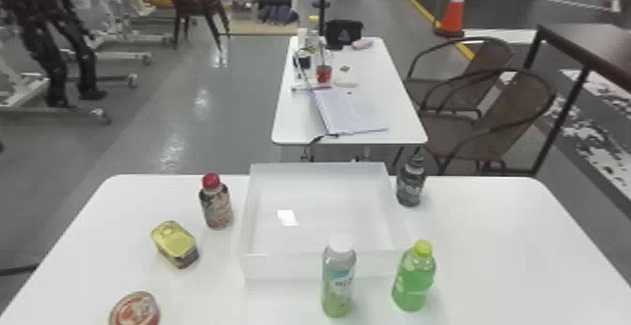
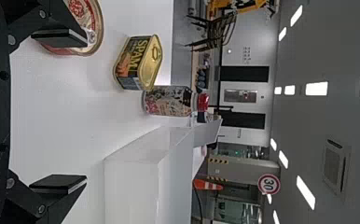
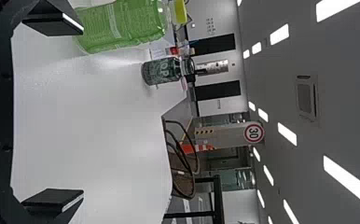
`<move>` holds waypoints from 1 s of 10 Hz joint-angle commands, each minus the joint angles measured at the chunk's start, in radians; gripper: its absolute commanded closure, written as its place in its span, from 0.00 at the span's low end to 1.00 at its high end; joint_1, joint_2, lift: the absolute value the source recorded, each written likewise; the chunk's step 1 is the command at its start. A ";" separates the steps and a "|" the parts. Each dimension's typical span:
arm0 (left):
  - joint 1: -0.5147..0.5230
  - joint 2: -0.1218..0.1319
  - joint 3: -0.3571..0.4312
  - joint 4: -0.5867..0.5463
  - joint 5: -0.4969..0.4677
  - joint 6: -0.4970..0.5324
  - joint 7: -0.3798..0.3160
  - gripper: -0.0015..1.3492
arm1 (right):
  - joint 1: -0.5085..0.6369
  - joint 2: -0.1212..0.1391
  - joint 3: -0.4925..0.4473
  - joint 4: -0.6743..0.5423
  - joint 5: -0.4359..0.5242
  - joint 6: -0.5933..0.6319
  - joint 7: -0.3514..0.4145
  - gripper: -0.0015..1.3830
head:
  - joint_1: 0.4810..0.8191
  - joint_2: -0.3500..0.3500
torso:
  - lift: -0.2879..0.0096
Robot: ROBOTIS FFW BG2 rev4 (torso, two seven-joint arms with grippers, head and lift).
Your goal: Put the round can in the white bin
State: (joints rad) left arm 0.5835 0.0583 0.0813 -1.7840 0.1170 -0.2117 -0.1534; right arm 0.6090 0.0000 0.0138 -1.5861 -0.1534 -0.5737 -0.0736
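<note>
The round can (image 1: 135, 310) with a red and white lid stands on the table at the near left in the head view. The white bin (image 1: 317, 265) sits in the middle of the table, open at the top. In the left wrist view my left gripper (image 2: 59, 112) is open, its fingers wide apart; the round can (image 2: 93, 23) lies partly behind one of them, and the white bin (image 2: 131, 186) is farther off. In the right wrist view my right gripper (image 3: 53, 114) stands open over bare table, nothing between its fingers.
Left of the bin are a rectangular tin (image 1: 174, 244) and a red-capped bottle (image 1: 216, 202). A clear white-capped bottle (image 1: 338, 277) stands at the bin's near side, a green bottle (image 1: 414, 277) near its right front corner, and a dark bottle (image 1: 411, 181) right of its far end.
</note>
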 commanded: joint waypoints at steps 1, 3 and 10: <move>0.001 0.000 0.000 0.000 0.001 0.000 0.000 0.19 | 0.000 0.001 0.000 0.002 0.000 0.000 0.000 0.05 | 0.20 0.50 | 0.63; 0.001 0.000 0.000 0.000 0.001 0.000 -0.002 0.19 | 0.000 0.001 0.003 0.002 0.000 0.000 0.000 0.05 | 0.20 0.50 | 0.63; 0.021 -0.054 0.034 -0.005 0.000 0.006 0.002 0.19 | 0.000 0.001 0.003 0.003 -0.002 0.000 0.000 0.05 | 0.20 0.50 | 0.63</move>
State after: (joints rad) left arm 0.5983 0.0220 0.1052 -1.7873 0.1178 -0.2059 -0.1517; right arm 0.6089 0.0000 0.0168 -1.5834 -0.1549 -0.5737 -0.0736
